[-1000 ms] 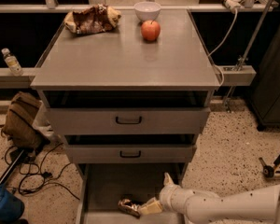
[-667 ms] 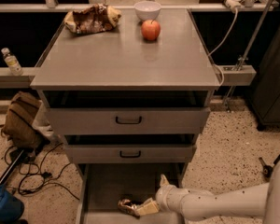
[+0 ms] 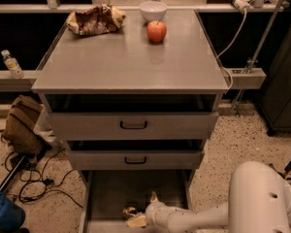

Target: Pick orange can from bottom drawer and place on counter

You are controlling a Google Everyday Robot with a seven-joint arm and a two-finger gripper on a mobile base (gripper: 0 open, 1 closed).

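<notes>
- Camera view: the gripper [image 3: 139, 219] is down inside the drawer [image 3: 115, 188], at its front edge near the bottom of the frame. The white arm [image 3: 199, 216] reaches in from the right.
- The can [image 3: 130, 211] lies on the drawer floor towards the front, just left of centre.
- The key relation is that the can sits just to the left of the gripper and a little further back in the drawer. They are so close that I cannot tell whether they touch.
- The can shows only as a small dented lump, so its long axis cannot be told.
- The gripper is released, not clenched or already grasping the can.
- My reading is that this is the grasp step: nothing has been lifted, and the can has not yet reached the counter [image 3: 126, 67].
- There is only one arm, so which one is nearer does not arise. Any lift will have to come forward, clear of the middle drawer [image 3: 135, 159] overhanging the back of the tray.
- Count of the task's things: one can, one gripper and one counter.
- There are three drawers: the open bottom one, the middle one and the top drawer [image 3: 133, 125]. The upper two each have one black handle.
- On the counter's far edge are one apple [image 3: 156, 31], one bowl [image 3: 153, 9] and one bag [image 3: 94, 19]. All three are well apart from the front half.
- One bottle [image 3: 12, 64] stands on the ledge to the left.
</notes>
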